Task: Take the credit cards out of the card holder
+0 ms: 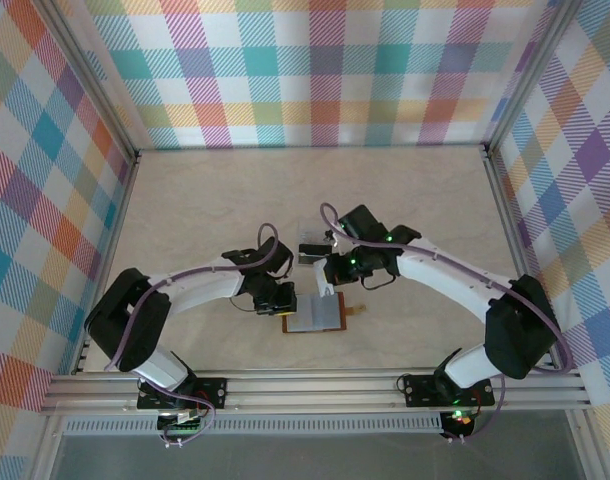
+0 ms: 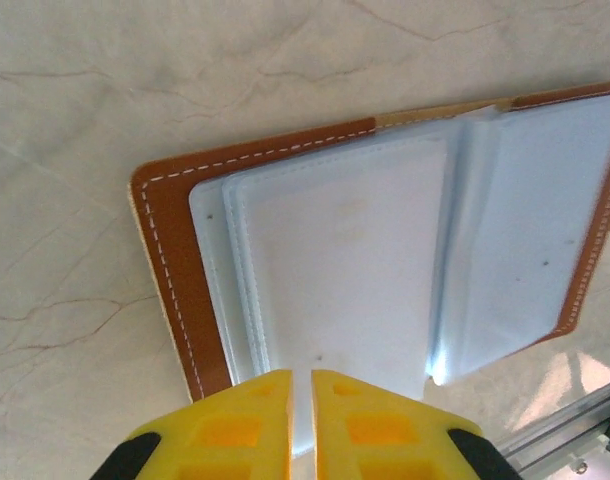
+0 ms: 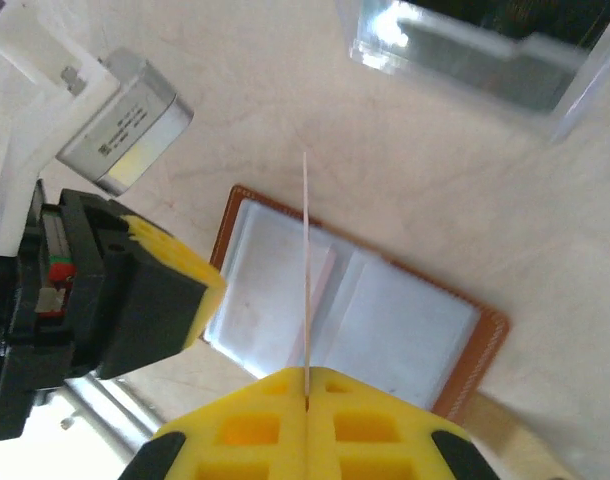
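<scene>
The card holder [image 1: 318,318] lies open on the table between the arms, brown leather outside with pale clear sleeves inside [image 2: 355,260] [image 3: 385,325]. My right gripper [image 3: 307,370] is shut on a thin pale credit card [image 3: 306,260], seen edge-on and held upright above the open holder. It hangs just behind the holder [image 1: 332,283]. My left gripper [image 2: 302,372] sits over the near edge of the left sleeve with its yellow fingers almost together, only a thin slit between them and nothing in it. That gripper stands at the holder's left edge [image 1: 285,303] [image 3: 170,290].
A clear plastic case [image 3: 465,55] lies on the table behind the holder [image 1: 311,250]. The aluminium frame rail [image 1: 315,385] runs along the near edge. Checked walls [image 1: 315,70] close in the table at the back and on both sides.
</scene>
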You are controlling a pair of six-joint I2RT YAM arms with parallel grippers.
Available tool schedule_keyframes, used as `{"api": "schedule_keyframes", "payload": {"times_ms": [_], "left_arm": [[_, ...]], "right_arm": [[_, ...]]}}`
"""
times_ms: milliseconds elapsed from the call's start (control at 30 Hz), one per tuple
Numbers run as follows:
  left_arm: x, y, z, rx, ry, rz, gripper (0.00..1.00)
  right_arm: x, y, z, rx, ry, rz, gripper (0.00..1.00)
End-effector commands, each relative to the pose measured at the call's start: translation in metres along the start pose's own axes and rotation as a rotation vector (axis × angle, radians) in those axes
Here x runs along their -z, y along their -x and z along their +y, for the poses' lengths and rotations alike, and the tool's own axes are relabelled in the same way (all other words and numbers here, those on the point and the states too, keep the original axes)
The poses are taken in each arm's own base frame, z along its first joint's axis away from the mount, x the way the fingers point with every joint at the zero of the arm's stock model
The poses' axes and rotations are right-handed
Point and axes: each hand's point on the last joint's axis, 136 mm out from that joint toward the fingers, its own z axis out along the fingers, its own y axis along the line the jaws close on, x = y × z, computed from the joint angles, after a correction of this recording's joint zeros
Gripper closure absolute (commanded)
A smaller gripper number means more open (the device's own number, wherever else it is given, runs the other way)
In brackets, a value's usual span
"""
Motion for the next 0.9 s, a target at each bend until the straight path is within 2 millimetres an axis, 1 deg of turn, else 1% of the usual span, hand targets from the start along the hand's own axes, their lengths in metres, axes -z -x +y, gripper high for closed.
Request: {"api": "schedule_keyframes", "payload": {"times_ms": [0, 200, 300, 400, 500, 633, 767, 867], "left_arm": [[0.01, 0.0, 0.016, 0.036, 0.027, -0.026, 0.86], [0.017, 0.0, 0.03, 0.068, 0.021, -0.047, 0.85], [0.017, -0.002, 0.038, 0.083, 0.02, -0.056, 0.83], [0.013, -0.004, 0.045, 0.097, 0.027, -0.049, 0.81], [0.011, -0.005, 0.045, 0.106, 0.011, -0.054, 0.81], [0.01, -0.007, 0.046, 0.11, 0.005, -0.051, 0.81], [0.009, -0.007, 0.047, 0.113, 0.009, -0.053, 0.81], [0.008, -0.007, 0.047, 0.115, 0.007, -0.051, 0.81]], "right_arm": [[0.013, 0.004, -0.016, 0.319, -0.108, 0.044, 1.0], [0.02, 0.027, -0.009, 0.86, -0.116, 0.05, 1.0], [0.024, 0.051, -0.011, 1.024, -0.175, 0.022, 1.0], [0.023, 0.071, -0.011, 1.11, -0.169, 0.04, 1.0], [0.013, 0.083, -0.016, 1.17, -0.157, 0.107, 1.0], [0.002, 0.101, -0.022, 1.198, -0.142, 0.163, 1.0], [-0.012, 0.111, -0.026, 1.213, -0.106, 0.218, 1.0], [-0.023, 0.11, -0.033, 1.205, -0.075, 0.278, 1.0]]}}
